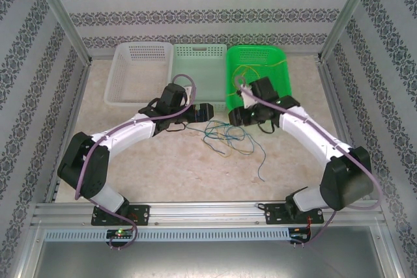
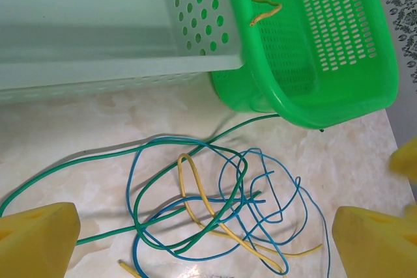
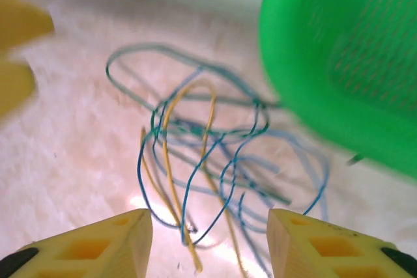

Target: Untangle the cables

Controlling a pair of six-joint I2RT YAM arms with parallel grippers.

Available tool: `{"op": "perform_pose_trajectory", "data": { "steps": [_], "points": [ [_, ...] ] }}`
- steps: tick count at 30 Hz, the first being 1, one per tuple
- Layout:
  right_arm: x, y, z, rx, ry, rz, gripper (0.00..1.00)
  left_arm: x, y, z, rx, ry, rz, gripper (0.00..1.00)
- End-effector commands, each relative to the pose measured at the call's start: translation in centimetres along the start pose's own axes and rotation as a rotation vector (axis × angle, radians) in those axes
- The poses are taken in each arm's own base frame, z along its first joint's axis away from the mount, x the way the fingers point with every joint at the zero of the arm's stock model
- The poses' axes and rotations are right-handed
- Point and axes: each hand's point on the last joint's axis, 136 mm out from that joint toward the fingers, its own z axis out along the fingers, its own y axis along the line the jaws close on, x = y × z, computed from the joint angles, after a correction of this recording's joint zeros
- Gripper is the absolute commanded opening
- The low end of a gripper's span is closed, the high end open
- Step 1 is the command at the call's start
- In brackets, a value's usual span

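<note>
The cables [image 1: 228, 136] lie in a loose tangle of yellow, blue and dark green wires on the table, just in front of the baskets. In the left wrist view the cables [image 2: 215, 200] spread out between and beyond my left gripper [image 2: 205, 245], which is wide open above them with nothing between its yellow fingers [image 2: 36, 239]. My right gripper [image 3: 208, 245] hovers open over the cables [image 3: 202, 154], with nothing between its fingers [image 3: 326, 245]. From above, the left gripper [image 1: 202, 112] and right gripper [image 1: 238, 115] face each other over the tangle. A yellow cable [image 1: 260, 69] lies in the green basket [image 1: 277, 53].
Three baskets stand in a row at the back: white [image 1: 140, 50], pale translucent [image 1: 199, 50] and green. The green basket [image 2: 326, 50] and the pale basket [image 2: 195, 24] sit close behind the tangle. One blue strand [image 1: 259, 161] trails toward the near edge.
</note>
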Motion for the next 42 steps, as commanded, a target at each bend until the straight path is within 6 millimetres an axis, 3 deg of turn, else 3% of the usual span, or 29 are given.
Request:
{"op": "perform_pose_trajectory", "data": {
  "steps": [1, 10, 15, 24, 27, 30, 35, 42],
  "points": [
    [3.1, -0.9, 1.6, 0.076, 0.016, 0.059, 0.48, -1.3, -0.9, -0.5, 0.030, -0.048, -0.022, 1.00],
    [8.4, 0.0, 3.5, 0.088, 0.059, 0.072, 0.46, -1.3, -0.4, -0.7, 0.021, -0.054, -0.019, 1.00],
    [8.5, 0.8, 4.6, 0.075, 0.053, 0.076, 0.46, -1.3, -0.6, -0.6, 0.031, -0.051, -0.021, 1.00],
    [8.7, 0.0, 6.6, 0.116, 0.074, 0.065, 0.43, -1.3, -0.5, -0.8, 0.027, -0.056, -0.019, 1.00],
    [8.8, 0.2, 7.0, 0.107, 0.080, 0.070, 0.34, -1.4, -0.6, -1.0, 0.030, -0.059, -0.021, 1.00],
    [9.1, 0.0, 6.5, 0.117, 0.084, 0.062, 0.22, -1.5, -0.6, -1.2, 0.027, -0.064, -0.017, 1.00],
    [9.4, 0.3, 4.6, 0.096, 0.084, 0.038, 0.12, -1.5, -0.3, -1.0, 0.023, -0.062, -0.022, 1.00],
    [8.4, 2.1, 0.8, 0.010, 0.069, -0.009, 0.06, -1.6, -0.6, -0.5, 0.041, -0.057, -0.031, 1.00]
  ]
}}
